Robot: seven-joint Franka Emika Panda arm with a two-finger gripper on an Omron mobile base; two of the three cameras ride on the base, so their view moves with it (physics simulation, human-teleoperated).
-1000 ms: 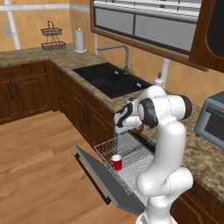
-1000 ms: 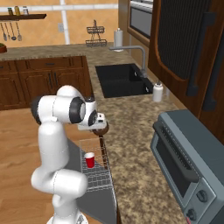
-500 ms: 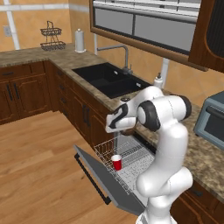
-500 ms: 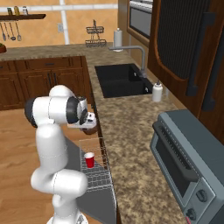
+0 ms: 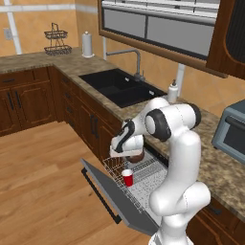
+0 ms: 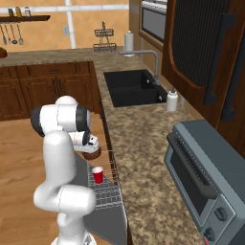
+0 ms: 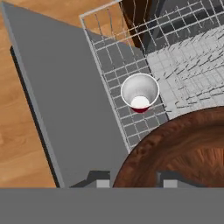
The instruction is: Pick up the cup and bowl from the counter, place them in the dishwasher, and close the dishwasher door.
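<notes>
The wood-grained brown bowl (image 7: 183, 148) is pinched by its rim in the gripper (image 7: 133, 180), hanging above the white wire rack (image 7: 192, 57) of the dishwasher (image 5: 143, 167). The tapered red cup (image 5: 128, 177) stands upright near the rack's front edge, white inside. The flat grey dishwasher door (image 7: 65, 109) lies open over plank flooring (image 5: 43, 182). Speckled granite counter (image 6: 139, 143) runs past a black sink (image 6: 131, 87); the right base view shows a grey toaster oven (image 6: 206, 182).

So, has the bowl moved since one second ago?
Yes. Held in the pincer, the bowl has travelled away from the counter edge, out over the dishwasher rack, toward the cup that stands upright there.
</notes>
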